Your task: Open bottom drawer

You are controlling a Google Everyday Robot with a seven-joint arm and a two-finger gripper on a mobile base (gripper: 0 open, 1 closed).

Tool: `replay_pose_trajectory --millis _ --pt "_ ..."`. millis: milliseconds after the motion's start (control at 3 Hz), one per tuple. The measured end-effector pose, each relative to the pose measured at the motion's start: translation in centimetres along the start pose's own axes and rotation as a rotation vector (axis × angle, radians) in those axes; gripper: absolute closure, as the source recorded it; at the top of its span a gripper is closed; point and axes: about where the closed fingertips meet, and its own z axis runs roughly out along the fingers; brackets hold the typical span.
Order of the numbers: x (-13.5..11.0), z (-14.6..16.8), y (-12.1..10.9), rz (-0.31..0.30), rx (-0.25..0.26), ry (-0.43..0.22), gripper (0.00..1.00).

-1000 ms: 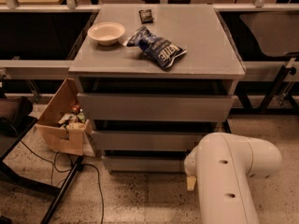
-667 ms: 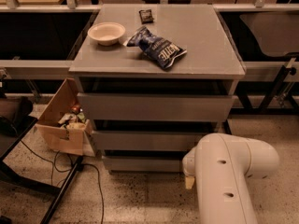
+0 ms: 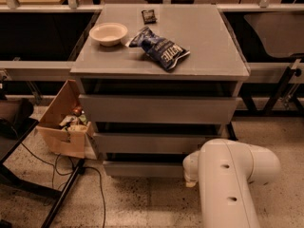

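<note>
A grey cabinet (image 3: 209, 46) stands on the speckled floor (image 3: 142, 201). Its bottom drawer (image 3: 142, 169) runs side to side, lowest down. Our claw (image 3: 191, 171) sits at its right end (mostly hidden behind the arm (image 3: 232, 184)); wide or narrow, we cannot tell.

The gripper is mostly out of sight, hidden behind the robot's bulky white arm (image 3: 232, 184) down by the floor. That arm also covers the right end of the bottom drawer (image 3: 142, 169) and is itself cut off by the lower edge. What fills the cardboard box (image 3: 59, 132) is too small to tell. The label on the small dark packet (image 3: 148, 16) at the back of the worktop (image 3: 209, 46) is unreadable.
</note>
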Motion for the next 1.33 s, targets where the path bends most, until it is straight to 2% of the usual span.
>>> replay_pose_trajectory --millis 333,667,1333 --pt "0.0 -0.7 -0.1 0.000 0.000 0.000 0.85" --pt "0.0 -1.6 -0.2 0.000 0.000 0.000 1.00" --pt "0.0 -3.0 -0.3 0.001 0.000 0.000 1.00"
